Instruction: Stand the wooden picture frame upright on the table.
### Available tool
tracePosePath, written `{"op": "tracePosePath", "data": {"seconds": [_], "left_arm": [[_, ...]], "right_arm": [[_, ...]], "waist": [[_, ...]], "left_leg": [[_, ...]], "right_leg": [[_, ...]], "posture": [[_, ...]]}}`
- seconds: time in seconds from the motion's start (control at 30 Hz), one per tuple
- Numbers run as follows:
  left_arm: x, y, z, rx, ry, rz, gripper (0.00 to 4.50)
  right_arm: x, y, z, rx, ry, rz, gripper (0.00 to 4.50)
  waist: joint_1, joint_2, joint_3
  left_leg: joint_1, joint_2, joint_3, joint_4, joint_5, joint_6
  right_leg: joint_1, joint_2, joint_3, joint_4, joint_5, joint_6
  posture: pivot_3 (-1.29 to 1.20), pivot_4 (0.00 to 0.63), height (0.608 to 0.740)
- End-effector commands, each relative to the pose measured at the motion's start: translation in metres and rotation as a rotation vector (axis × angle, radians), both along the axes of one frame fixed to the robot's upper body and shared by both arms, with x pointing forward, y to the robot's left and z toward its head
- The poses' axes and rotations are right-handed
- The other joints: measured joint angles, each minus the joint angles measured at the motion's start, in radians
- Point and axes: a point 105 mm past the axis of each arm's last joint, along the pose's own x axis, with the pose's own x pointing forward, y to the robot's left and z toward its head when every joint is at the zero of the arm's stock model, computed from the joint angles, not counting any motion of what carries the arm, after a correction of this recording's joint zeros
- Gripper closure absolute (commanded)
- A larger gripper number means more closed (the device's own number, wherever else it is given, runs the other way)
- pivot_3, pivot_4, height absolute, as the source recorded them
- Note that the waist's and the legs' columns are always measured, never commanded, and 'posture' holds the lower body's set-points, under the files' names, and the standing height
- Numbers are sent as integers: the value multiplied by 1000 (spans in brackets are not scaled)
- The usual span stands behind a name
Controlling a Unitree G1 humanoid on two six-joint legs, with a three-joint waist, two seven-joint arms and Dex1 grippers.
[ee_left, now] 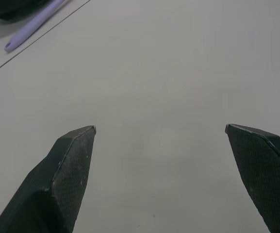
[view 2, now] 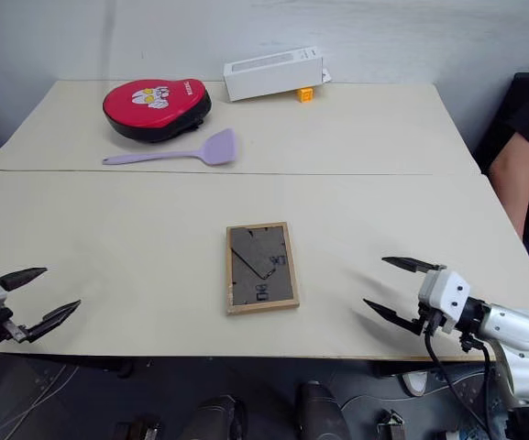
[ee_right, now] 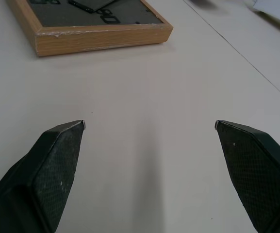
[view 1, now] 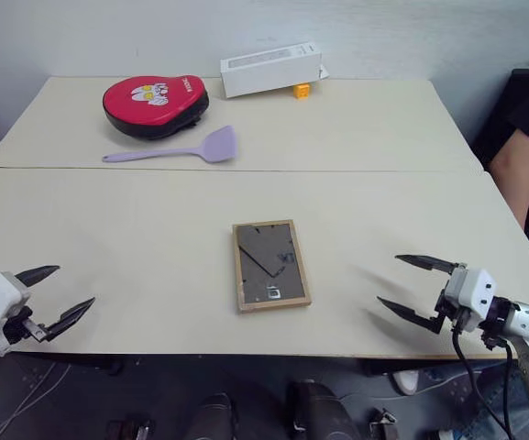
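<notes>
On the seamed cream table [view 1: 136, 229], wooden picture frame [view 1: 270, 265] face-down, both pincers spread, empty.

The large flat cream-beige tabletop [view 1: 136, 229] is plain, crossed by one thin dark seam. Near its front edge, the small rectangular light-wood picture frame [view 1: 270, 265] shows a dark grey-brown back panel with black fittings. Toward the far edge, a rounded padded mitt [view 1: 155, 104] is glossy red on top with a white-and-yellow cartoon print and a black rim. The slim plastic spatula [view 1: 181, 149] is pale lilac. The long cardboard box [view 1: 270, 69] is white, with a small yellow-orange block [view 1: 301, 90] beside it.
</notes>
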Motion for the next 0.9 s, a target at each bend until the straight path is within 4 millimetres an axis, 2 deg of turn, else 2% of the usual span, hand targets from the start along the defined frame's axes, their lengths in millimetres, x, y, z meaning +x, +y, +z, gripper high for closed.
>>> {"op": "tracePosePath", "data": {"seconds": [0.03,0.13,0.23,0.27,0.37,0.43,0.53,0.63,0.73,0.9], "left_arm": [[-1,-5,2,-7,-5,-17,0],[1,-12,0,-95,45,-17,0],[3,-35,6,-142,82,-121,0],[5,-43,8,-145,90,-150,182],[7,-58,2,-116,152,-179,836],[16,-66,-3,-93,167,-169,1462],[39,-87,-6,-120,149,-165,2409],[58,-118,-15,-148,169,-203,3399],[66,-144,-26,-135,229,-268,4334],[83,-180,-37,-167,276,-296,4425]], "right_arm": [[-7,1,7,-11,-45,23,64],[-6,5,5,-7,-32,38,64],[-4,15,11,13,-20,77,64],[-3,19,15,24,-22,92,23],[-2,33,19,41,-8,119,603],[2,39,13,0,8,133,1271],[21,45,5,-50,4,98,2316],[37,55,0,-78,-22,77,3421],[46,68,0,-76,-32,83,4448],[50,97,-7,-112,12,154,4482]], "waist": [[0,0,0],[-2,0,0],[-1,0,0],[0,0,0],[0,0,0],[0,0,0],[0,0,0],[1,0,0],[1,0,0],[0,0,0]], "left_leg": [[0,0,0,0,0,0],[1,0,1,1,0,0],[1,0,0,0,0,0],[1,0,0,0,0,0],[1,0,0,0,0,0],[1,0,0,0,0,0],[1,0,0,1,0,0],[0,-1,0,2,0,-1],[-1,-1,0,2,4,-6],[-2,-1,1,4,4,-6]], "right_leg": [[0,0,0,0,0,0],[1,0,1,0,0,0],[1,0,1,1,0,0],[1,0,1,1,0,0],[1,0,0,1,0,0],[1,0,0,1,0,0],[1,0,0,1,0,0],[0,0,0,2,0,0],[-1,1,0,2,0,1],[-1,1,1,3,1,2]], "posture": [[0,150,740],[0,150,740],[0,150,740],[0,150,740],[0,150,740],[0,150,740],[0,150,740],[0,150,740],[0,150,740],[0,150,740]]}}
